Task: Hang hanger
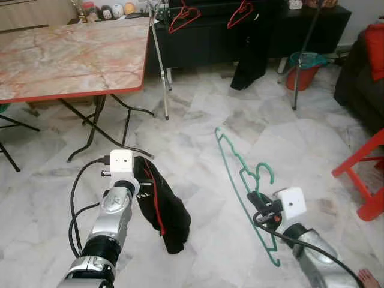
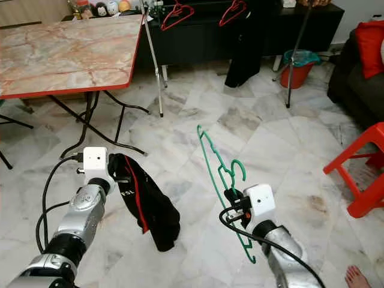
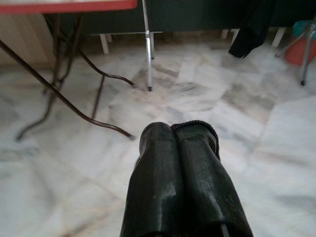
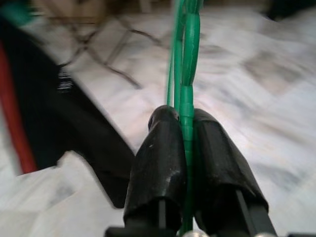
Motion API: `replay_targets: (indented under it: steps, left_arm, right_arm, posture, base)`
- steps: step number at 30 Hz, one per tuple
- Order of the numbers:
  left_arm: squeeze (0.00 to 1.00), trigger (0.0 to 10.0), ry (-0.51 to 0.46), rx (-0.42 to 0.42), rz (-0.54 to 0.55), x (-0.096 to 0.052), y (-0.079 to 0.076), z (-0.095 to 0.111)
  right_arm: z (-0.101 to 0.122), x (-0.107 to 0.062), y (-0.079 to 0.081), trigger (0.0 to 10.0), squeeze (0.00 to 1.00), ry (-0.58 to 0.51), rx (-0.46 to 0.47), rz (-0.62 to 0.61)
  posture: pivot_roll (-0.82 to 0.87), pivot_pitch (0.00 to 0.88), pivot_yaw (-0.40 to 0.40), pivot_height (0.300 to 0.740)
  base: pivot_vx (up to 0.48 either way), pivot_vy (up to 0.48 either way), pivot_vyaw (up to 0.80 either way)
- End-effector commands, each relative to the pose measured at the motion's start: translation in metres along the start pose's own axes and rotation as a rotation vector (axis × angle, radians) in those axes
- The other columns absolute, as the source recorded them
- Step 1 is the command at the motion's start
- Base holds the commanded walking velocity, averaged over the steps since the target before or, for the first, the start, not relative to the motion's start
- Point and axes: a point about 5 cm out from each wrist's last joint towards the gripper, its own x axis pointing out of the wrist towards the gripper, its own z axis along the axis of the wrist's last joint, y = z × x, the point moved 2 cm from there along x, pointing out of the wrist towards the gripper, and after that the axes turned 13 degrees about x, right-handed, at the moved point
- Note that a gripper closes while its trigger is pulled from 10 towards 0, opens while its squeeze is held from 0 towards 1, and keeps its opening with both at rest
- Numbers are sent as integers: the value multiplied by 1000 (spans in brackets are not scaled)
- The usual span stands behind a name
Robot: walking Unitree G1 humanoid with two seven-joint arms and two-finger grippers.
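Closest to me, the right gripper has its two black fingers pinched tight on the green hanger, which stands up from the grip with its hook curling beside the wrist camera block. The left gripper is likewise clamped shut, on a black garment with a red stripe that droops toward the marble floor.

So the picking up looks done: both items are off the ground and in hand. What is left, by my reckoning, is the whole carrying and hanging part, since the hanger is well apart from any rail.

Ahead, the floor lies open through the middle. On the left, the marble-topped folding table pushes its red edge and splayed dark legs into the path. On the right, a red stool juts in. Farther back stands a metal clothes rack, its thin legs straddling the way, with two red hangers and a dark piece of clothing already on it. A red bucket sits beside its far leg, before a dark cabinet.
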Motion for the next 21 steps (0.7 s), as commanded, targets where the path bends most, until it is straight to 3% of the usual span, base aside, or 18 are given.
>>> replay_targets:
  steps: [1,6,10,13,21]
  left_arm:
    - [0,10000,-59,-59,26,-1,7,10]
    - [0,10000,-198,-213,54,-5,16,35]
    - [0,10000,-226,-249,67,-6,20,40]
    - [0,10000,-293,-330,102,-9,28,56]
    - [0,10000,-359,-324,90,-12,25,73]
  right_arm:
    - [-1,2,-14,10000,0,-31,25,-104]
    - [-34,5,-40,10000,0,-2,141,-325]
    - [-49,5,-45,10000,0,30,210,-377]
    - [-72,3,-50,10000,0,81,292,-464]
    - [-96,-5,-52,10000,0,170,314,-542]
  posture:
    - [-201,54,74,740]
    - [-196,30,70,740]
    - [-193,13,68,740]
    - [-193,0,66,740]
    - [-196,0,65,740]
  base:
    - [0,0,0]
    - [0,0,0]
    - [0,0,0]
    - [0,0,0]
    - [0,0,0]
